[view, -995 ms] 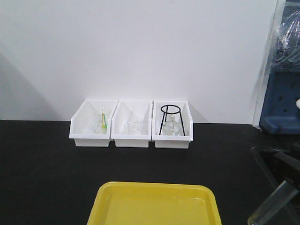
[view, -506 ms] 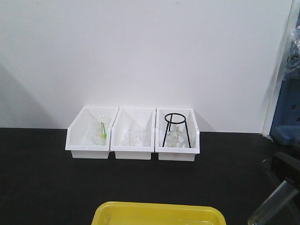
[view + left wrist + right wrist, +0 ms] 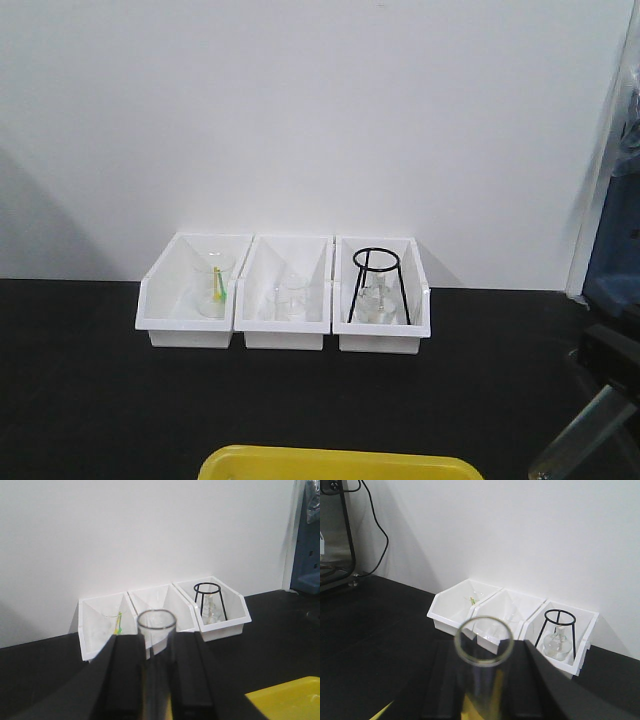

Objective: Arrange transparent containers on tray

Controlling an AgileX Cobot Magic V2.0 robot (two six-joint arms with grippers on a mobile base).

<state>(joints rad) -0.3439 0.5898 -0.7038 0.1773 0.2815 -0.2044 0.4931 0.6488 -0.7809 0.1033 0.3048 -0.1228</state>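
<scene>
In the left wrist view my left gripper [image 3: 156, 652] is shut on a clear test tube [image 3: 157, 627]. The tube stands upright between the black fingers [image 3: 125, 675], its open rim above them. My right gripper [image 3: 482, 685] is shut on a second clear test tube [image 3: 485, 663], rim towards the camera. Yellow shows through this tube's glass. From the front, that tube [image 3: 585, 435] slants at the lower right, just right of the yellow tray [image 3: 340, 462]. Only the tray's far rim shows there. A corner of the tray [image 3: 290, 700] lies right of the left gripper.
Three white bins [image 3: 285, 335] stand side by side against the white wall on the black tabletop. The left bin holds a beaker [image 3: 216, 285] with a green-yellow stick. The right bin holds a flask under a black wire stand [image 3: 378, 285]. Blue equipment [image 3: 615, 260] stands far right.
The front view has shifted: the tray has slid down to the frame's bottom edge and the bins sit lower. The tube at the lower right holds its place.
</scene>
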